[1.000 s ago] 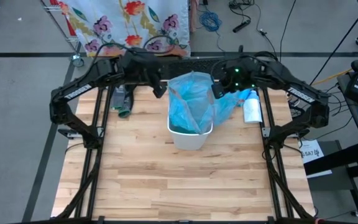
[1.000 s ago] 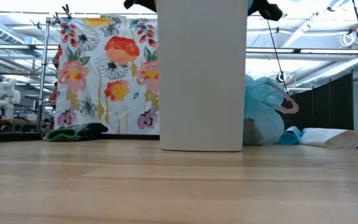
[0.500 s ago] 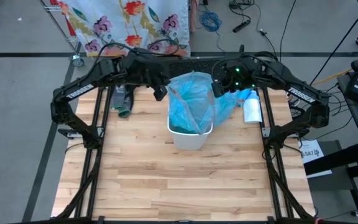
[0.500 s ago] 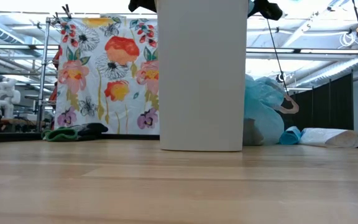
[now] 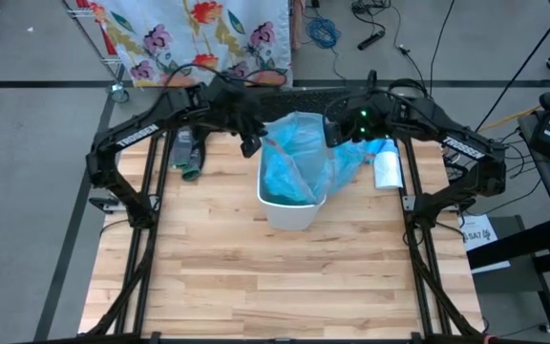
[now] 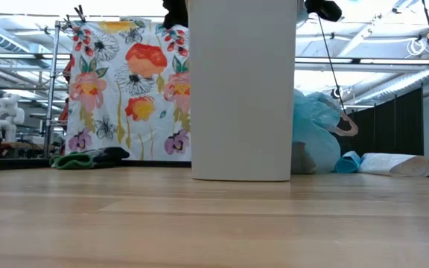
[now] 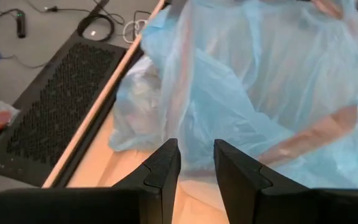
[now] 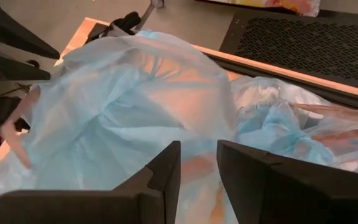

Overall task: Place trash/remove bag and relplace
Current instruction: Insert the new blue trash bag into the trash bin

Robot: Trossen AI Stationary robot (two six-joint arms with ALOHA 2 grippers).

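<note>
High view: left pincer [image 5: 250, 145] and right pincer [image 5: 335, 137], both narrowly parted and empty, flank the blue bag [image 5: 299, 153] lining the white bin [image 5: 292, 212] mid-tabletop [image 5: 256, 277]; bagged trash sits just right of the bin.

Both arms reach inward toward each other; left hand [image 5: 250, 145] and right hand [image 5: 335, 137] look slightly parted, apparently gripping nothing.
</note>
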